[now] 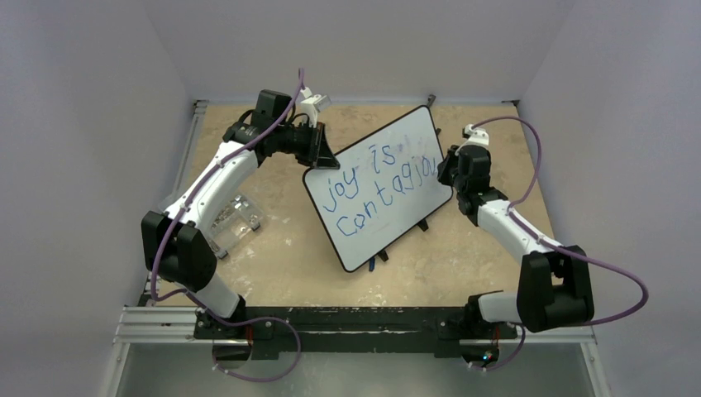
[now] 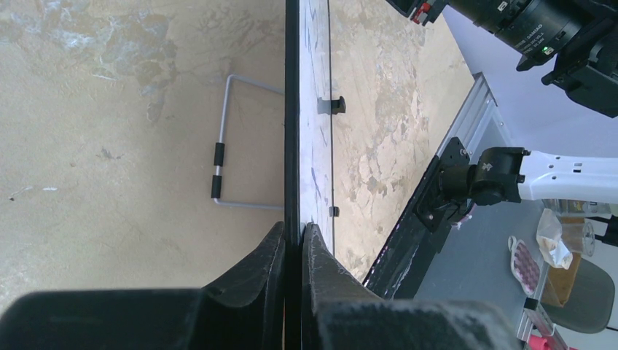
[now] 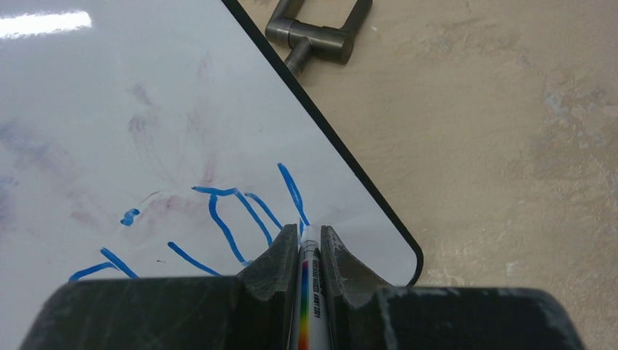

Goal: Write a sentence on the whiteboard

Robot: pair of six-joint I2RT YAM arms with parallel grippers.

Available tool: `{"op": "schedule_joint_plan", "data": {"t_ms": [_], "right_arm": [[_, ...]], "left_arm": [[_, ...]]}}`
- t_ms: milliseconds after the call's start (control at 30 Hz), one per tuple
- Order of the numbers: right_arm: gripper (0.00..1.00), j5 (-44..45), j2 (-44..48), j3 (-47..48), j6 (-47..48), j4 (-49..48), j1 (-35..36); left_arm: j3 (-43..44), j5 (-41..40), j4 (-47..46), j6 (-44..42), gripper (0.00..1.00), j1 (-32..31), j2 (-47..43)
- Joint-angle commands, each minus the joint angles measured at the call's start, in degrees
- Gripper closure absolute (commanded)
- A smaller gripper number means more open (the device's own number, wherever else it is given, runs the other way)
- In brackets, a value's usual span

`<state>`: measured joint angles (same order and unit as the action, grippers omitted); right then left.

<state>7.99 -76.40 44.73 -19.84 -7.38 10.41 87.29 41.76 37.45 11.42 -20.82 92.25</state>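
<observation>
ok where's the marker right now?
Right wrist view: the marker is pinched in the right end effector, tip on the whiteboard at the end of the blue sentence, close to the board's edge and rounded corner.

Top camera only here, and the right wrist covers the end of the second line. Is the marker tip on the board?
Observer: It looks so in the right wrist view: the marker, clamped in the right tool, has its tip at the end of the last blue stroke on the whiteboard.
Operator: Room for another letter?
Observer: Little; only a narrow white strip lies between the tip and the black frame.
Operator: Left grip?
Observer: Left tool is shut on the board's edge, one finger on each face.
</observation>
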Motion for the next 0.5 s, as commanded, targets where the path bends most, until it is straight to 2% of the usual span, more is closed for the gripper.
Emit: {"op": "schedule_joint_plan", "data": {"t_ms": [0, 467], "right_arm": [[1.0, -0.91, 1.4, -2.14, -1.32, -1.24, 0.13], [1.0, 5.15, 6.98, -2.45, -1.42, 3.35, -0.46]], "left_arm": [[0.96, -1.28, -3.48, -4.72, 1.0, -0.1, -2.33], [0.95, -1.13, -3.53, -4.63, 1.0, -0.09, -2.52]]}}
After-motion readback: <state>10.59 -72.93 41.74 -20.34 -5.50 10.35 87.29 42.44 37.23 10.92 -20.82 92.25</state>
